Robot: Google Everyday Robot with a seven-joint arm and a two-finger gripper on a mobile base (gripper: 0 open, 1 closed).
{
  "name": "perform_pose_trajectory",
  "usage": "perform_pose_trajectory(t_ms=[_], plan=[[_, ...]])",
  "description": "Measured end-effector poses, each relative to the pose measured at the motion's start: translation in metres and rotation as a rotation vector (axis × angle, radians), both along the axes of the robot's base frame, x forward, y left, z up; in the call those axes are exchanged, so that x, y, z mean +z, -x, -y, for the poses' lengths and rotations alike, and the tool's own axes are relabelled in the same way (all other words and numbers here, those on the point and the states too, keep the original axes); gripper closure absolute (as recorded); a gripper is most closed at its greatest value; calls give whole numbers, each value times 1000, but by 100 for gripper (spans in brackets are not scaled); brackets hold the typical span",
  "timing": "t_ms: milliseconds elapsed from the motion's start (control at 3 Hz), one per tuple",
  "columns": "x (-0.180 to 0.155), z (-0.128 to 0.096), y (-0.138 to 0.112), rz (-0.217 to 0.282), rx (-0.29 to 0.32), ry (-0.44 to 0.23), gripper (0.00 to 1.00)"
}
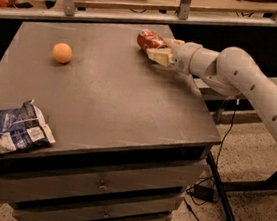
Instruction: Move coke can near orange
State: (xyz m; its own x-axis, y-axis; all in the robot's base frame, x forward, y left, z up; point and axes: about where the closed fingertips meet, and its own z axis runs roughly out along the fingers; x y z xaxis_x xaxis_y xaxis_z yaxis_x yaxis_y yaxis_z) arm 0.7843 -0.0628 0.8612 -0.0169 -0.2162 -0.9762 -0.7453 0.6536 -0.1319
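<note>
Reaching across the worktop's (110,94) far right corner, my gripper (156,49) touches the tilted coke can (146,39) at its tip. It grasps the can. The orange (62,53) sits well apart, to the left.

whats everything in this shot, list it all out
coke can: 1, red, back right of the tabletop, at the gripper
orange: 1, pale orange, back left of the tabletop, far from the can
chip bag: 1, blue and white, crumpled, front left edge
cabinet: 1, dark grey top, centre of view
drawers: 3, grey, cabinet front
shelf: 1, light wood, behind the cabinet
arm: 1, white, reaching in from the right
gripper: 1, cream, at the coke can
</note>
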Motion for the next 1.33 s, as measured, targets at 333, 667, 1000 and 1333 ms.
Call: perform_pose_trajectory(t_ms=[333, 667, 1000, 1333], plan=[[9, -17, -6, -31, 122, -38, 100], [19, -45, -14, -64, 248, -50, 100], [28, -72, -7, -98, 386, -40, 100], [31, -79, 10, -109, 465, -21, 100]])
